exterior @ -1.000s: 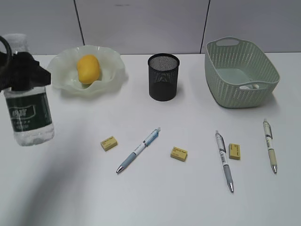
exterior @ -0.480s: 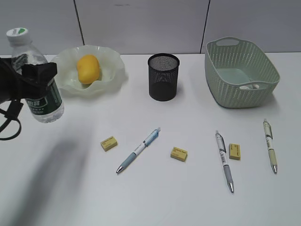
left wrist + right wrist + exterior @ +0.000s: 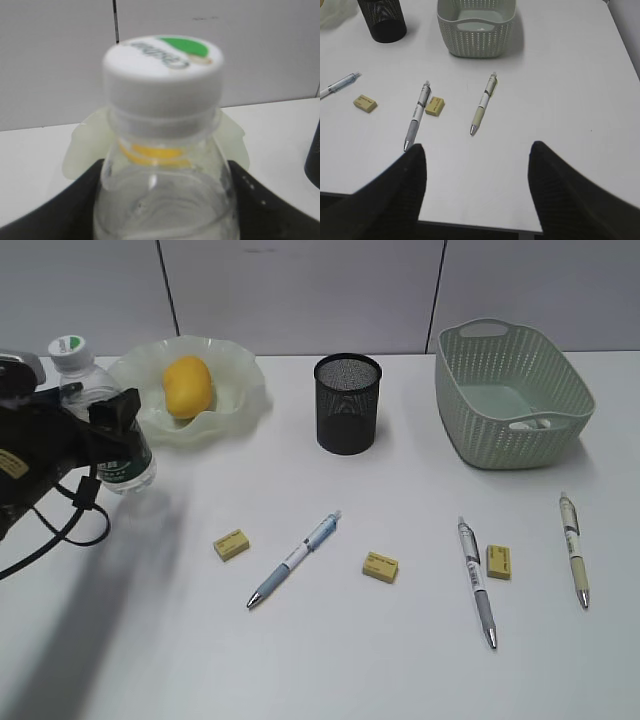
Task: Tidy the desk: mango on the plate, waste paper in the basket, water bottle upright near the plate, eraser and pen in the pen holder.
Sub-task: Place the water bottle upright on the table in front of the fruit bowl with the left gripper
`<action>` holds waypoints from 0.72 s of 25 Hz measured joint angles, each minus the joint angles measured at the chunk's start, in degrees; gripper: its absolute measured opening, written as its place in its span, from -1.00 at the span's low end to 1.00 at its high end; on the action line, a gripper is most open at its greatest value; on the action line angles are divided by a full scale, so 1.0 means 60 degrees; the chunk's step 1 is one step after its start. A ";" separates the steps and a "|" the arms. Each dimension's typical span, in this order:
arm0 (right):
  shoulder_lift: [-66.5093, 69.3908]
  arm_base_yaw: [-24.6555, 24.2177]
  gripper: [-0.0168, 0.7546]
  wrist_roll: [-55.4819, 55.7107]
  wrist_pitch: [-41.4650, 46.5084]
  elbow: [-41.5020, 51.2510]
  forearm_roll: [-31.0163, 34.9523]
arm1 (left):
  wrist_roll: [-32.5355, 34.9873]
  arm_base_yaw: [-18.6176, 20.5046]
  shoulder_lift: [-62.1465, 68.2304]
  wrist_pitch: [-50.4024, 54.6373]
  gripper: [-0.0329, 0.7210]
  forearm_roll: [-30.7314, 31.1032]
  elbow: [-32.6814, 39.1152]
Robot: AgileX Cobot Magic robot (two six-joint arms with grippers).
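Left gripper (image 3: 105, 435), black, at the left edge of the desk (image 3: 330, 660), clamped around the clear plastic water bottle (image 3: 98, 410): white cap with green mark, dark green label, body near upright, tilted slightly. In the left wrist view, black fingers (image 3: 265, 205) pressed against both sides of the ribbed transparent shoulder below the cap. Whether the bottle base touches the desk: cannot tell.

Just right of the bottle, near the back left corner: pale translucent green plate (image 3: 235, 390) with wavy ruffled rim, holding the smooth oval yellow-orange mango (image 3: 188, 386).

Centre of the back edge: black metal mesh cylindrical pen holder (image 3: 347, 405), upright, open top.

Mid-desk, left to right: small yellow rectangular eraser (image 3: 231, 544); blue-and-white pen (image 3: 294, 559) lying diagonally; second yellow eraser (image 3: 381, 567); grey-and-white pen (image 3: 476, 581), third yellow eraser (image 3: 499, 561) just beside it; cream-and-white pen (image 3: 573, 549) nearest the right edge. All flat on the smooth white surface, apart from the holder.

Back right corner: pale green plastic rectangular basket (image 3: 470, 410) with woven-pattern sides and cut-out handles; small crumpled white waste paper (image 3: 541, 423) inside, at the near wall.

Right gripper (image 3: 476, 172), black, textured fingers, spread apart and holding nothing, above the front right part of the desk, well clear of the pens.
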 joint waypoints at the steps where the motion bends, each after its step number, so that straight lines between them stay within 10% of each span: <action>1: 0.0000 0.0000 0.37 0.0000 0.0000 0.0000 0.0000 | 0.0000 0.0000 0.0256 -0.0073 0.41 0.0000 -0.0156; 18: 0.0000 0.0000 0.37 0.0000 0.0000 0.0000 0.0000 | 0.0100 0.0066 0.2350 0.0188 0.41 0.0792 -0.2128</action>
